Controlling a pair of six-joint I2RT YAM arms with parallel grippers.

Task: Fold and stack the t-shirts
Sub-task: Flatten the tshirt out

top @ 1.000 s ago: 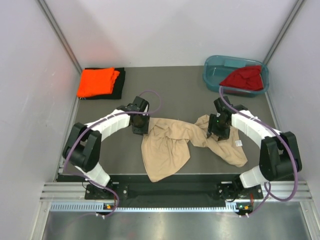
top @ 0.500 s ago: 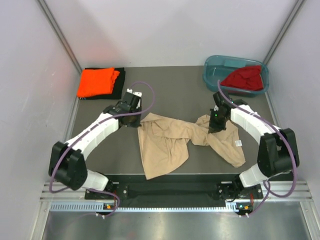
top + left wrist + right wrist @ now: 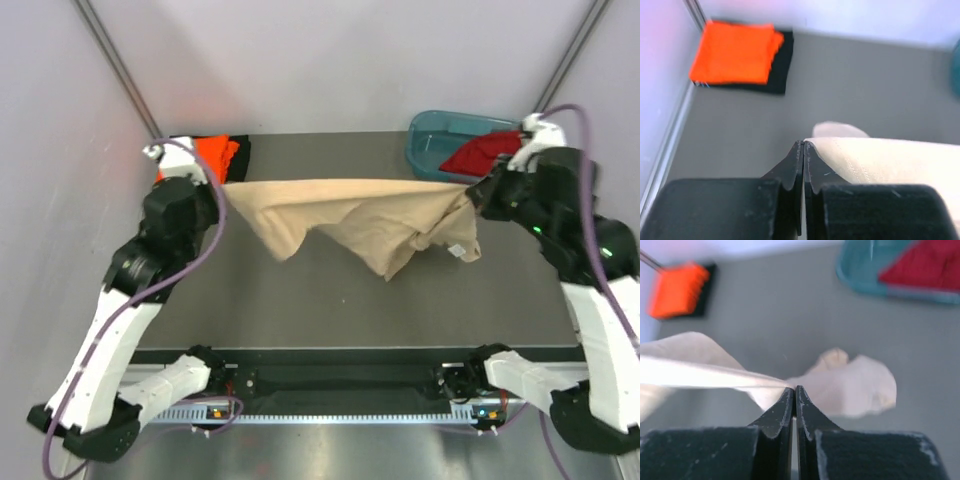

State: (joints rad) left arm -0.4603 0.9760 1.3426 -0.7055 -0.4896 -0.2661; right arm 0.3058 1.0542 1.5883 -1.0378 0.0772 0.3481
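1. The near part of the grey counter (image 3: 350, 310) lies bare just beyond the arm bases.
2. Over the middle of the counter the beige-tan t-shirt (image 3: 350, 212) hangs stretched between the two arms; its top edge runs almost straight from left to right; the rest droops in loose folds, lowest a little right of centre; whether the lowest fold touches the counter cannot be told.
3. The left pincer (image 3: 803, 146) is pressed together on the shirt's left end; the cloth comes out beside the fingertips toward the right.
4. The right pincer (image 3: 794, 389) is clamped on the shirt's right end; a taut edge of cloth runs off to the left from its tips.
5. In the far left corner the bright orange t-shirt (image 3: 735, 52) lies folded on top of the folded black t-shirt (image 3: 782, 65); both sit close to the side wall.
6. In the far right corner stands the teal tub (image 3: 428, 140); the dark red t-shirt (image 3: 483, 155) lies heaped in it.
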